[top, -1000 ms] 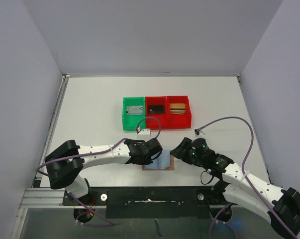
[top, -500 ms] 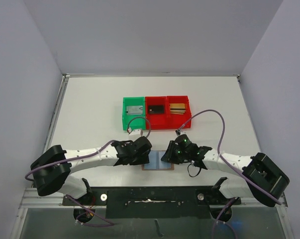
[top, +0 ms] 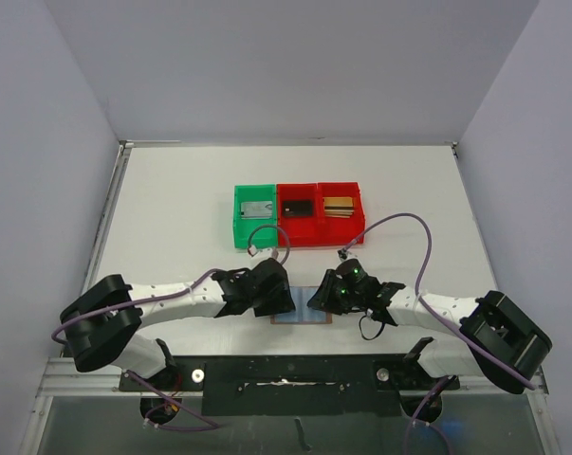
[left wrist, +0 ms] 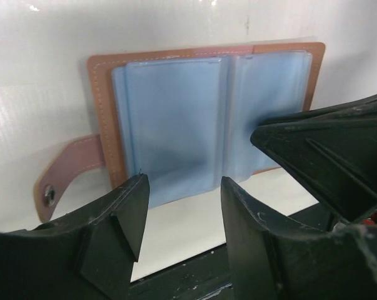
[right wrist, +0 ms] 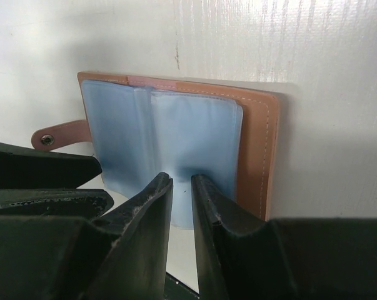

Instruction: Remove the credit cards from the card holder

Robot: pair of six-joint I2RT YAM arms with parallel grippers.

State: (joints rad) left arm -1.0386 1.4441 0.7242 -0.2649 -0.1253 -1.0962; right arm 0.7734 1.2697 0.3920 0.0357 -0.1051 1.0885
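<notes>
Brown leather-like card holder [left wrist: 207, 119]: it lies opened flat on the white table [top: 172, 209], close to the near edge, between the 2 grippers; the snap tab [left wrist: 69, 169] points away to the left side.
Blue sleeves [right wrist: 175, 131]: 2 pages are spread out – we cannot tell if a card is inside them, the plastic is too cloudy.
Left gripper [left wrist: 183, 184]: fingers are spread apart and hold nothing; it hovers at the near edge of the left page.
Right gripper [right wrist: 182, 180]: fingers are drawn almost together, only a thin slit is between them, over the middle of the right page. We cannot tell if they pinch the sleeve or only stand on it.
Step in hand: we judge it is to find and grip a card edge in the right page while the holder is kept from sliding.
How to do it well: the left fingers should press on the leather or the left page, not on the pocket mouth; the right should take only the card, not the soft sleeve, and pull along the pocket – slowly.
Edges: the table's near edge is just beside the holder, so a pull toward us may drag it off.
Open room: the table is bare up to the green bin [top: 240, 232] and 2 red bins [top: 319, 237], side by side.
</notes>
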